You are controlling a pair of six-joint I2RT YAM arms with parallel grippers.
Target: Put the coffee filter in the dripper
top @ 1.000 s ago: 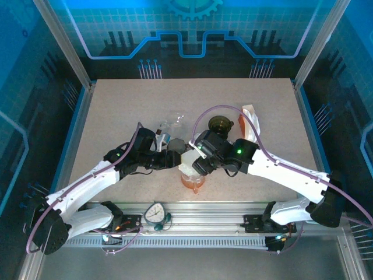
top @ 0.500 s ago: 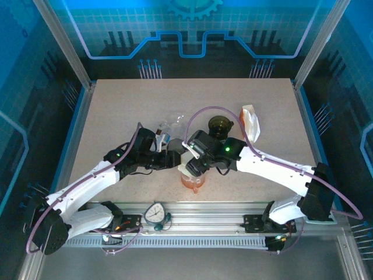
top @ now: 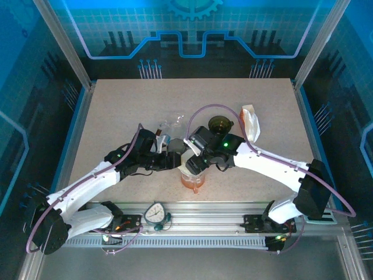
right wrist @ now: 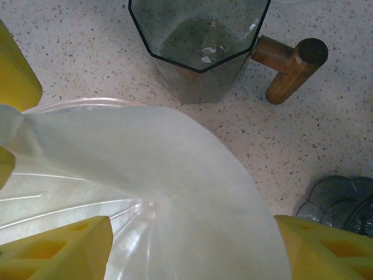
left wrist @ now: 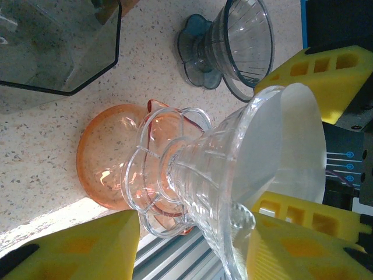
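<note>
Field notes, both arms met over the middle of the table's (top: 116, 116) near edge.

Left wrist view: my left gripper (left wrist: 195, 245) is part open beside the clear dripper (left wrist: 198, 169), one yellow finger (left wrist: 76, 251) near its scalloped foot and the other near the ribbed cone. The foot sits over an orange glass jug that stands on the table. The coffee filter (left wrist: 291, 146) is inside the cone, its white rim standing above the glass lip. This view also catches the right arm's two yellow fingers (left wrist: 315, 70), one on each side of the filter's rim.

Right wrist view: looking straight down into the cone. My right gripper (right wrist: 192, 248) has its fingers apart, with the filter spread between them. The paper lies against the ribbed wall and a crease runs down toward the centre. I cannot tell whether either pad touches the paper. Toward the far edge stands a dark glass server (right wrist: 198, 41) with a wooden handle (right wrist: 291, 67) sticking out to its side. It stands upright and apart from the dripper.

A second dripper, grey (left wrist: 239, 41), stands just beyond the clear one. The left wrist shows all of it, while the right wrist shows no more than its foot at the frame's edge.

Top view: the arms hide most of the cone, and the orange glass jug peeks out below them. It adds a filter packet (top: 250, 119) beside the grey dripper, toward the table's right edge.
</note>
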